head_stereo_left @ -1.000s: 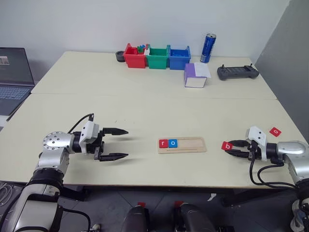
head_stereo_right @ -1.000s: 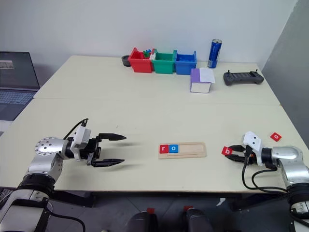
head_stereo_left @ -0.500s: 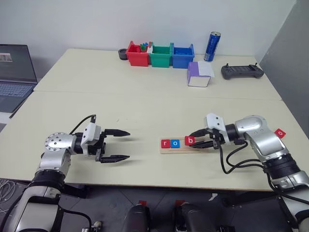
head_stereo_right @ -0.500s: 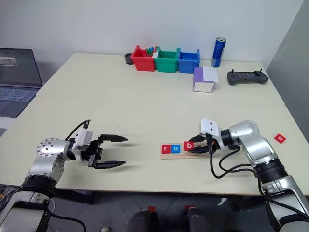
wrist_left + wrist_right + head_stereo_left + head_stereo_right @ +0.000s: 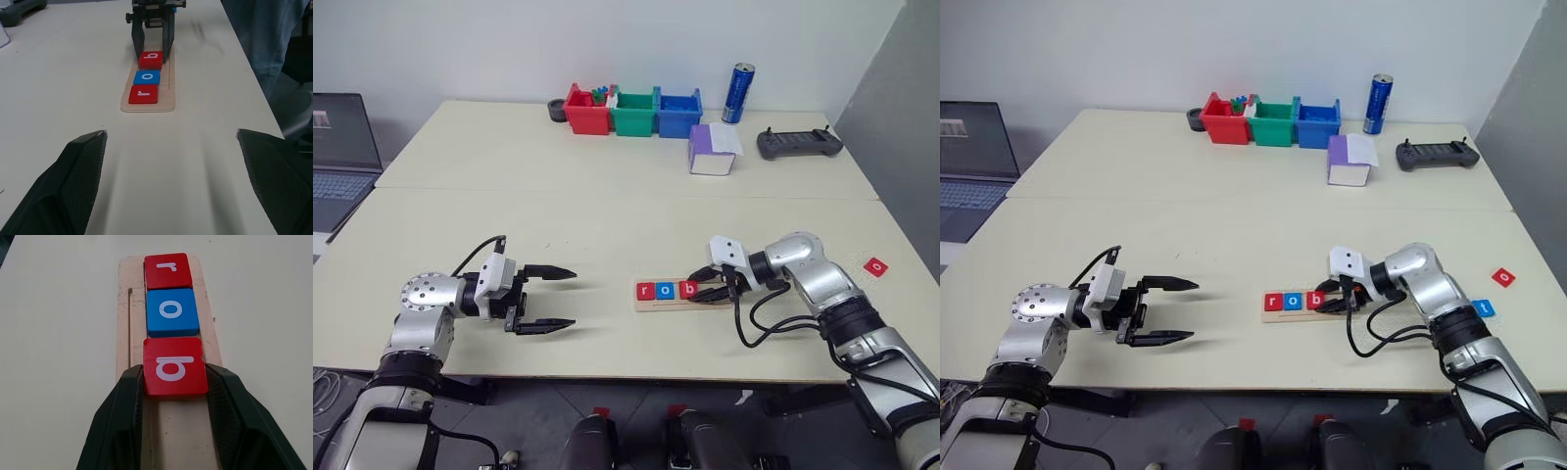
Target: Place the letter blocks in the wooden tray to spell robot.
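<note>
Red square tile marked "b" (image 5: pixel 174 366) sits pinched between the right gripper's (image 5: pixel 707 286) black fingers, lowered into the pale wooden tray (image 5: pixel 715 295) just behind the red "r" tile (image 5: pixel 645 290) and blue "o" tile (image 5: pixel 667 290). Doing this step well likely means nudging the "b" flush against the "o", square in the groove, before letting go. Another red "o" tile (image 5: pixel 875 265) and a blue tile (image 5: pixel 1485 307) wait close together on the cream tabletop (image 5: pixel 607 215). Idle, the left gripper (image 5: pixel 551 299) hovers with fingers spread wide. Coloured plastic bins (image 5: pixel 631 112), a blue can (image 5: pixel 736 94) and a controller line the far edge, with a laptop at the left.
</note>
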`<control>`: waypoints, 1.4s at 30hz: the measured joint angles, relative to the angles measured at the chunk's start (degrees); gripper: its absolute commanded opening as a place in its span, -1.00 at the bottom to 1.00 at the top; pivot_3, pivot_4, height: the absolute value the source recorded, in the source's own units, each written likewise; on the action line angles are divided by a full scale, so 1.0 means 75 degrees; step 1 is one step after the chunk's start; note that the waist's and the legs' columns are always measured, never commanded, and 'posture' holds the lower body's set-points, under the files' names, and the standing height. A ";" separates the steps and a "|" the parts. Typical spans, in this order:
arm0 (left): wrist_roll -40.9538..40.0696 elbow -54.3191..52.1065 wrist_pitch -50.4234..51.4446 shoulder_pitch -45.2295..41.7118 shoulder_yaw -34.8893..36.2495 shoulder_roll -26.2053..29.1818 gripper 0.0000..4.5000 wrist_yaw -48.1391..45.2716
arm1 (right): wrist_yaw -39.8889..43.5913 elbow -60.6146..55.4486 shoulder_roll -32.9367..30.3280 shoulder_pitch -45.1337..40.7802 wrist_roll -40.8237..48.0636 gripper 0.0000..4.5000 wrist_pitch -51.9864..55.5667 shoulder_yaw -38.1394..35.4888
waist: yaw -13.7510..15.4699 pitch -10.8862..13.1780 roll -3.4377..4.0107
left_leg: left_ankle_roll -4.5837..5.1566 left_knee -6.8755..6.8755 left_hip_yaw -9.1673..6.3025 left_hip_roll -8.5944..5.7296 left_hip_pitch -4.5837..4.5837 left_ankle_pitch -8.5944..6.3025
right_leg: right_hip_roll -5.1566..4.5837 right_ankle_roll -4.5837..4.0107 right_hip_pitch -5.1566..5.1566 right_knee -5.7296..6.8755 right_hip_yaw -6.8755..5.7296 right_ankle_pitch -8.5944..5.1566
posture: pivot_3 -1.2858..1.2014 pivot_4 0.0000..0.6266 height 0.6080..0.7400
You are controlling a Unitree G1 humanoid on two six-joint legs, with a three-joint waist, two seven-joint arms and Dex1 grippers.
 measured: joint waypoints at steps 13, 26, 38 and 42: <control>0.0158 -0.0134 0.0033 0.0185 0.0334 -0.0062 1.00 0.0000 | 0.0116 0.0219 0.0159 -0.0151 -0.0161 -0.35 -0.0180 0.0007 | -0.0002 0.0000 0.0000 | 0.0000 0.0000 0.0001 0.0001 0.0002 0.0000 | 0.0000 -0.0001 0.0001 0.0001 0.0001 0.0001 | 0.03 -0.52 1.00; 0.0218 -0.0150 0.0118 0.0203 0.0422 -0.0145 1.00 0.0000 | 0.0112 0.0226 0.0295 -0.0229 -0.0347 -0.35 -0.0145 0.0032 | -0.0004 0.0000 0.0000 | 0.0000 0.0000 0.0001 0.0001 0.0003 0.0000 | 0.0000 -0.0001 0.0002 0.0002 0.0002 0.0001 | 0.03 -0.52 1.00; 0.0264 -0.0151 0.0120 0.0201 0.0423 -0.0182 1.00 0.0000 | 0.0151 0.0203 0.0304 -0.0293 -0.0368 0.99 0.0012 0.0023 | -0.0004 0.0000 0.0001 | 0.0000 0.0000 0.0001 0.0002 0.0003 0.0000 | 0.0000 -0.0002 0.0002 0.0002 0.0001 0.0001 | 0.03 -0.52 1.00; 0.0287 -0.0151 0.0119 0.0196 0.0423 -0.0205 1.00 0.0000 | 0.0394 -0.0418 0.0120 -0.0281 -0.0048 0.99 0.0402 -0.0098 | -0.0002 0.0001 0.0002 | 0.0000 0.0000 0.0001 0.0001 0.0001 0.0000 | -0.0001 -0.0002 0.0001 0.0002 0.0001 0.0001 | 0.03 -0.52 1.00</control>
